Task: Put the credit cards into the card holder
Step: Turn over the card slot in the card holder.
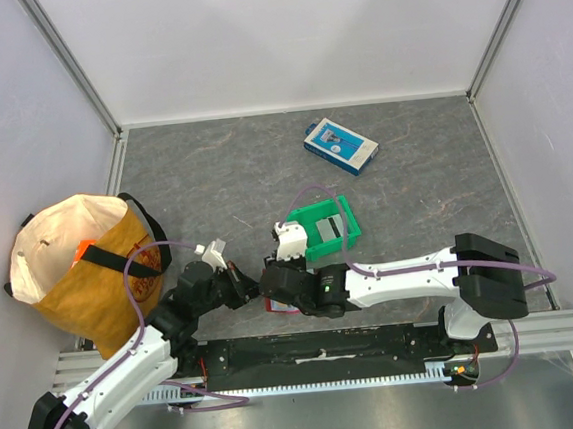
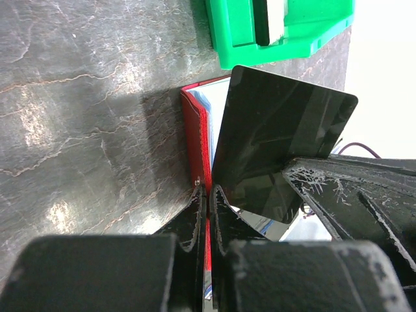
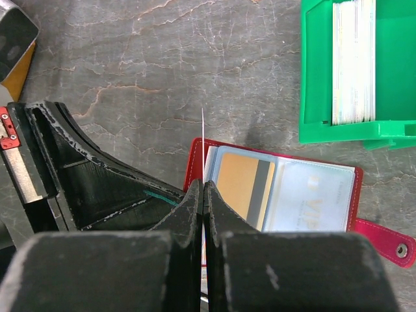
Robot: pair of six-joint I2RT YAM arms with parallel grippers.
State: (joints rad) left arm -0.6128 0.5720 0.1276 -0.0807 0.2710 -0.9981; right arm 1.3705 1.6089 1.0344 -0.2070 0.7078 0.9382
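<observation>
Nearest the bases, the left end effector (image 2: 208,208) looks clenched on the red cover of the card holder (image 2: 195,143), pinning it open on the desk (image 3: 130,65). Right beside it, the right end effector (image 3: 203,195) is clamped on a black card (image 2: 279,143), held on edge over the holder's left side, near the outer edge.

So it's mid-insertion, by the look of it. A tan-yellow card (image 3: 237,185) sits in one slot and a light blue card (image 3: 312,198) in the next. The tricky bit next is probably tipping the black card flatter and lining its edge up with a free slot mouth before sliding. Can't tell which slot is free, tbh.

Just beyond is the green bin (image 3: 315,65). The blue-and-white box (image 1: 341,146) is farther back, well apart.
</observation>
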